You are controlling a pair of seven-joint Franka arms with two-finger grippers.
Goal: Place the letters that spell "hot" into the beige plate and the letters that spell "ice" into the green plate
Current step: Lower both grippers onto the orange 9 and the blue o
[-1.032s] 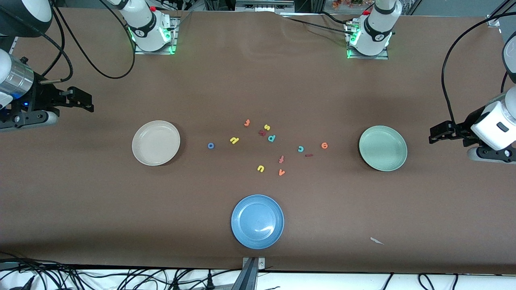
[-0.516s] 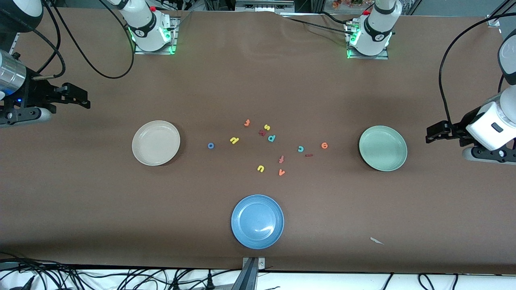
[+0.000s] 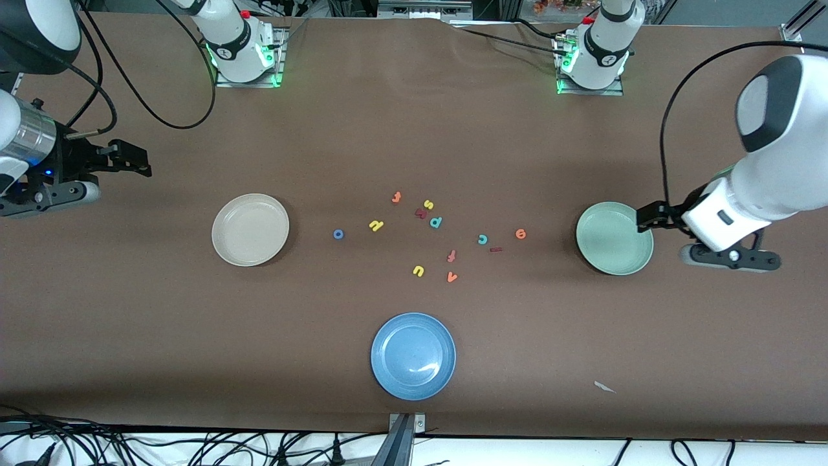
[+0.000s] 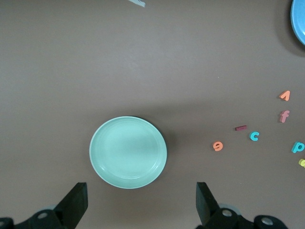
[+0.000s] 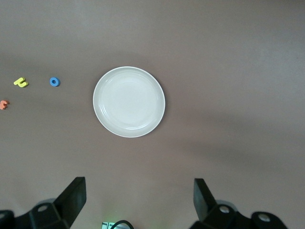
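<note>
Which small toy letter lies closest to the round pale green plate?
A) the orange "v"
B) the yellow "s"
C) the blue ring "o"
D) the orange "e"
D: in the front view the small orange toy letter "e" lies on the brown table beside the round pale mint-green plate, with no other letter between them; the rest lie more toward the right arm's end.

Beige plate [image 3: 250, 230], green plate [image 3: 614, 238]

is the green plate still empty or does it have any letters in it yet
Empty: the round pale mint-green plate shows only bare surface.
</note>
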